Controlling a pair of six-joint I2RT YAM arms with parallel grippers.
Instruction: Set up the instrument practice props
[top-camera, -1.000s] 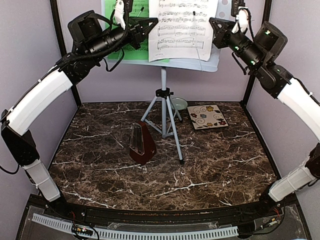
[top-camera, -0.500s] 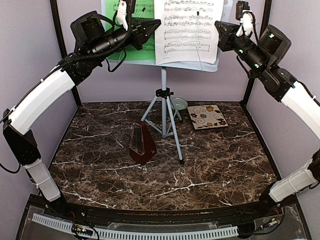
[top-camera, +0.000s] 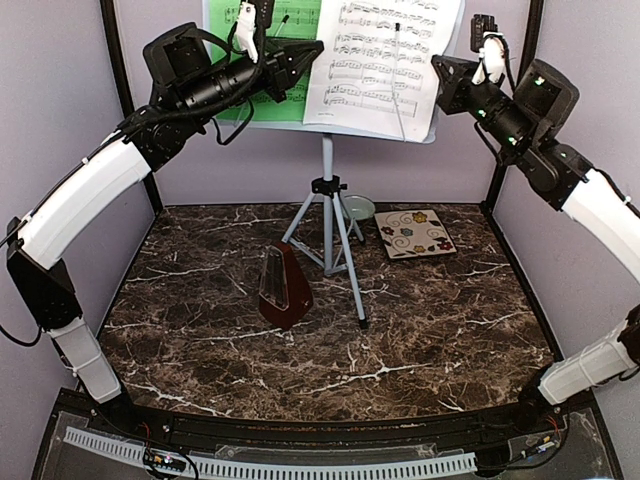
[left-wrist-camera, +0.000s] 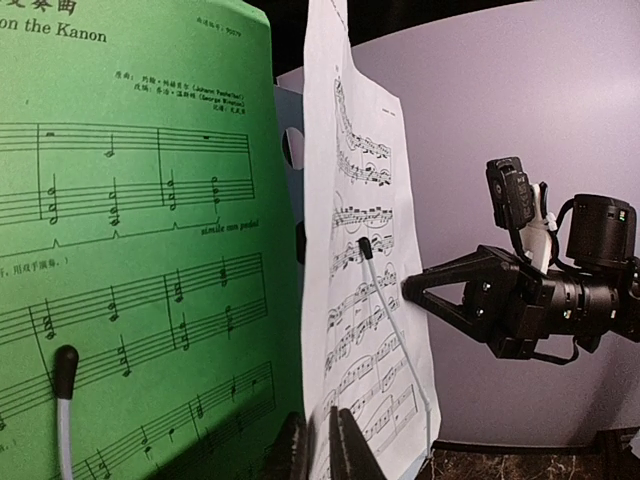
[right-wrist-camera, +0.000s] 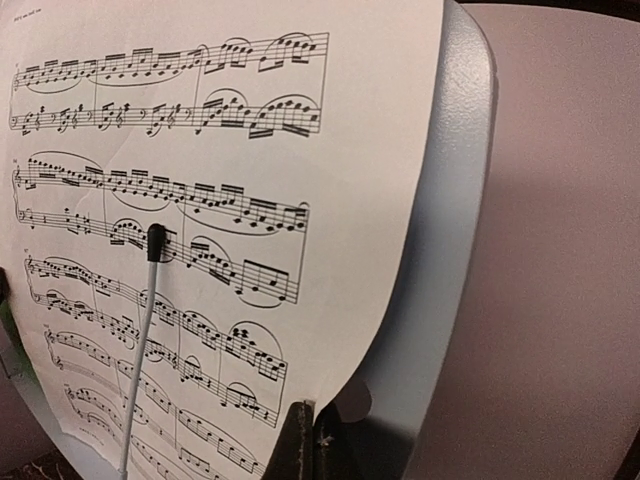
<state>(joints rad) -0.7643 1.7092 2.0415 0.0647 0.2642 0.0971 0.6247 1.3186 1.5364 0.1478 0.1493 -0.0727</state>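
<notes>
Top external view: a dark marbled counter carries the pale tripod music stand, its white desk raised high at the back. On the desk a green sheet sits left and a white sheet right, tilted. The red-brown pyramid metronome stands near the tripod's feet. The right end effector is clenched at the white sheet's right edge. The left end effector is almost closed at that sheet's edge — I cannot tell whether it grips.

Overhead my light is soft and even; the marble table has a mild sheen. On my left wrist feed the left pincer is a dark blur at the bottom edge. The green sheet above and left of it glows vivid, staves bowed by the lens. The right pincer is equally murky, the white sheet above it crisp, the wall to its right dim.
</notes>
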